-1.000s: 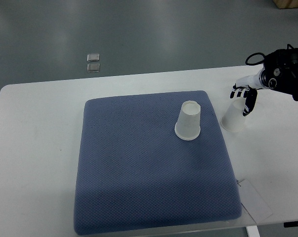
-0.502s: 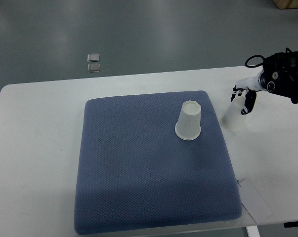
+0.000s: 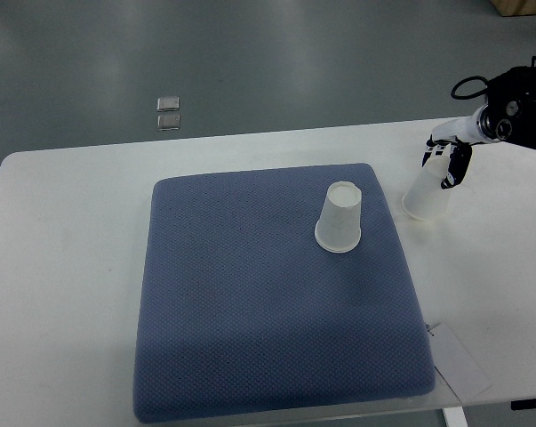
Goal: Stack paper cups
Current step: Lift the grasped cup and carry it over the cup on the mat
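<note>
Nearest the camera: a white card (image 3: 459, 360) is lying flat on the white table (image 3: 63, 267), just off the near right corner of the mat and partly tucked under it.

Blue mat (image 3: 268, 294): a textured, roughly square pad is covering the middle of the table.

First paper cup (image 3: 340, 218): white, standing upside down on the mat's far right part, base upward, rim resting on the fabric.

Second paper cup (image 3: 427, 191): white, also inverted, held off the mat a little above the bare table just beside the mat's right edge. It is tilting, with its base leaning toward the far right.

Right hand (image 3: 449, 160): entering from the picture's right edge on a black and white arm. Its dark fingers (image 3: 454, 171) are wrapping the upper end of the second paper cup, grasping it.

Beyond the table: two small square plates (image 3: 168, 113) are lying on the grey floor (image 3: 268, 62), one just behind the other.
</note>
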Motion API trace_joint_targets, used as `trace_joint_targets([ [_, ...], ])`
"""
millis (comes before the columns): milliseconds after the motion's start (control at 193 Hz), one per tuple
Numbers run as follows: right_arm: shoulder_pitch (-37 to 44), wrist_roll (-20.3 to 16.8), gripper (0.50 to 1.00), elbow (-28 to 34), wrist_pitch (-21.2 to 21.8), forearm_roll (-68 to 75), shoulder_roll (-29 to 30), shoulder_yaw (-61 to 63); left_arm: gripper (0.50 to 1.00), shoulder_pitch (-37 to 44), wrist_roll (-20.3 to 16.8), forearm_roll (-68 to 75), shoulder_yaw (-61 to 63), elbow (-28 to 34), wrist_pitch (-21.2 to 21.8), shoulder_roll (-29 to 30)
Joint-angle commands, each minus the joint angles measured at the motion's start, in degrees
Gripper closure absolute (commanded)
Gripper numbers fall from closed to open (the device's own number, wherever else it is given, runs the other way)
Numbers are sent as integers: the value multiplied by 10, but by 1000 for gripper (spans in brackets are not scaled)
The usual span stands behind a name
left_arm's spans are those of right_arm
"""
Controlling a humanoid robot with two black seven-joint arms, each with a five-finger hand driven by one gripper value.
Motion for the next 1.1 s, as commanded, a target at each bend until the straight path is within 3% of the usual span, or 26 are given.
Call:
trace_joint_targets([
  [0, 40, 0, 840, 18, 27, 0, -22, 0, 500, 0, 0, 0, 0, 0, 0, 0],
  [269, 176, 0, 840, 96, 95, 2, -93, 1, 500, 0, 0, 0, 0, -1, 0, 0],
  [513, 238, -1, 838, 147, 112, 3, -126, -8, 500, 0, 0, 0, 0, 0, 0, 0],
  [818, 263, 0, 838, 162, 108, 26, -125, -11, 500, 0, 0, 0, 0, -1, 0, 0],
  [1093, 273, 0, 836, 170, 106, 63, -81, -6, 500, -1, 0, 0, 0, 0, 0, 0],
])
